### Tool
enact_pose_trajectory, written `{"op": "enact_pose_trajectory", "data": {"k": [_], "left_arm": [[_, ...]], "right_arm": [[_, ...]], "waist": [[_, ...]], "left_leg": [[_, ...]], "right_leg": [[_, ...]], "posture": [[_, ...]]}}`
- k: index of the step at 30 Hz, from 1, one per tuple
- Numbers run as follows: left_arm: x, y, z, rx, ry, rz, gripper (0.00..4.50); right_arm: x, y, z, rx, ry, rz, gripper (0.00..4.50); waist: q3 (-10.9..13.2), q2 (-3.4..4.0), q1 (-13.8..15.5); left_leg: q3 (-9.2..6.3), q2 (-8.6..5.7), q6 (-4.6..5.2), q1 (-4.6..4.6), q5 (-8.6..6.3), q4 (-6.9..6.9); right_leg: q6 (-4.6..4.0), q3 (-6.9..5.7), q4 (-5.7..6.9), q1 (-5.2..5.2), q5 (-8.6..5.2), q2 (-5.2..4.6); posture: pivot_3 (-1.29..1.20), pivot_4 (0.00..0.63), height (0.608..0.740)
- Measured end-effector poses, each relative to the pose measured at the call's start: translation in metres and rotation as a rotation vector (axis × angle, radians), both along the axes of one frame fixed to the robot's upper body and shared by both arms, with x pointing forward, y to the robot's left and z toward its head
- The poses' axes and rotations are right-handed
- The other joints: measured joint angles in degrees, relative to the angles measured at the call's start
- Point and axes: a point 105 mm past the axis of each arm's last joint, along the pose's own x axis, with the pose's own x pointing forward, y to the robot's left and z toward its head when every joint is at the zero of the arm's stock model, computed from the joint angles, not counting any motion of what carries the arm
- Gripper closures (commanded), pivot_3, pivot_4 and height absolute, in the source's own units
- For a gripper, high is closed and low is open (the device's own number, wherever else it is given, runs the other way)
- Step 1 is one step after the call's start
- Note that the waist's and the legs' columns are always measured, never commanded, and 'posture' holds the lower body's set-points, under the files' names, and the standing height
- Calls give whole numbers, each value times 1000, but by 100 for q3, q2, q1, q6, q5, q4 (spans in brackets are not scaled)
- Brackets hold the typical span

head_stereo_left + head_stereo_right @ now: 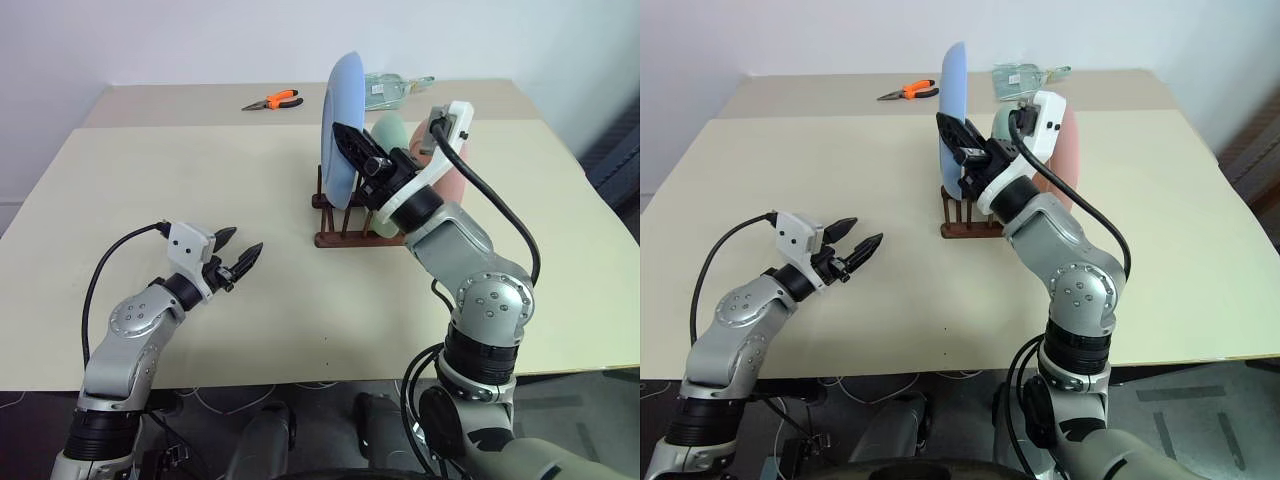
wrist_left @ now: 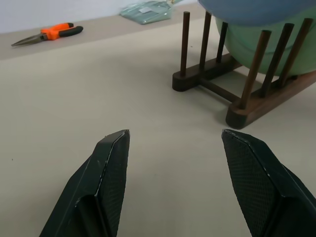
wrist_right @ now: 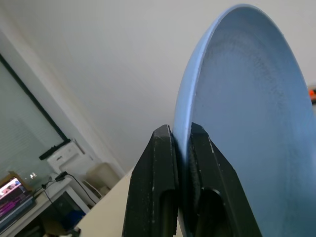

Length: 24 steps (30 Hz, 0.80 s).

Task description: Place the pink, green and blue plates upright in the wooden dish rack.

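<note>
1. Left eye view, far left: left gripper [image 1: 241,252], raised just above the table [image 1: 150,180], well apart from the rack. Jaws released, a clear gap between the 2 black fingers [image 2: 106,173], nothing between them.
2. Far side of the table, left of centre: pliers [image 1: 273,100] with orange handles, lying flat, well apart from all else.
3. Centre: wooden dish rack [image 1: 335,238], dark brown, 2 base rails with upright pegs [image 2: 186,44], standing on the table.
4. Blue plate [image 1: 343,125], held upright at the rack's left end, its lower rim about level with the peg tops. It does not rest on the rails yet; the left wrist view shows its lower rim above them.
5. Right gripper [image 1: 352,143], reaching in from the right over the rack. Jaws clenched on the rim of the blue plate; the right wrist view shows both fingers [image 3: 153,197] pressed to either face of the rim.
6. Green plate [image 1: 388,135], pale mint, upright in the rack just beside the blue plate on its right, partly hidden behind the right arm.
7. Pink plate [image 1: 1068,160], salmon, apparently upright at the rack's right end, beside the green plate; largely hidden by the arm.
8. Far edge of the table, behind the rack: clear glass item [image 1: 395,90], lying flat; its kind is hard to make out.
</note>
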Motion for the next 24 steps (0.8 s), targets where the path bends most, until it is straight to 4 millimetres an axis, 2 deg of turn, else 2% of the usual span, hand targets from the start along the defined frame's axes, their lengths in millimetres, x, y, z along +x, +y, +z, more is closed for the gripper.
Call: {"op": "enact_pose_trajectory", "data": {"k": [4,7,9,11,13,16,18,22,24], "left_arm": [[0,-2,-1,-6,1,-6,1477],[-1,-7,-4,1,11,-20,1413],[-2,-12,-6,-3,16,-32,1413],[-2,-13,-5,-5,13,-35,1413],[-2,-14,-5,-6,16,-35,1413],[-3,-16,-5,-12,14,-39,1413],[-3,-17,-6,-10,18,-40,1413],[-1,-17,-10,-6,31,-33,1413],[3,-17,-14,3,36,-24,1413]], "right_arm": [[8,0,-11,-12,61,-3,4500],[22,1,-16,-37,100,-9,3449],[32,-1,-11,-82,80,-41,2478],[35,-3,-7,-148,28,-75,1395],[36,-5,-2,-194,-26,-96,510],[31,-9,5,-329,-157,-109,510],[20,-20,22,-433,-312,-136,510],[-1,-65,64,-497,-507,-244,510],[-5,-102,70,-552,-511,-336,510]], "waist": [[0,0,3],[1,1,0],[1,1,-3],[1,1,-3],[0,0,2],[2,1,15],[3,1,34],[1,-4,40],[-1,-9,64]], "left_leg": [[0,0,0,0,0,1],[2,0,0,1,0,2],[1,0,0,0,0,2],[2,0,0,0,0,1],[3,0,0,-1,0,2],[2,-1,0,-5,0,7],[2,-3,1,-7,0,10],[2,-1,2,-4,-1,10],[-2,0,3,-4,-2,12]], "right_leg": [[2,0,1,1,1,0],[2,0,3,1,1,0],[2,-1,4,-1,1,1],[5,-1,4,-1,1,1],[6,-1,3,0,1,1],[8,-1,2,2,0,0],[12,-2,0,5,-3,-2],[11,-5,-10,16,-6,-3],[1,-9,-17,24,-14,-3]], "posture": [[0,150,740],[0,150,740],[0,150,740],[0,150,740],[0,150,740],[0,150,740],[0,150,740],[0,150,740],[0,150,740]]}}
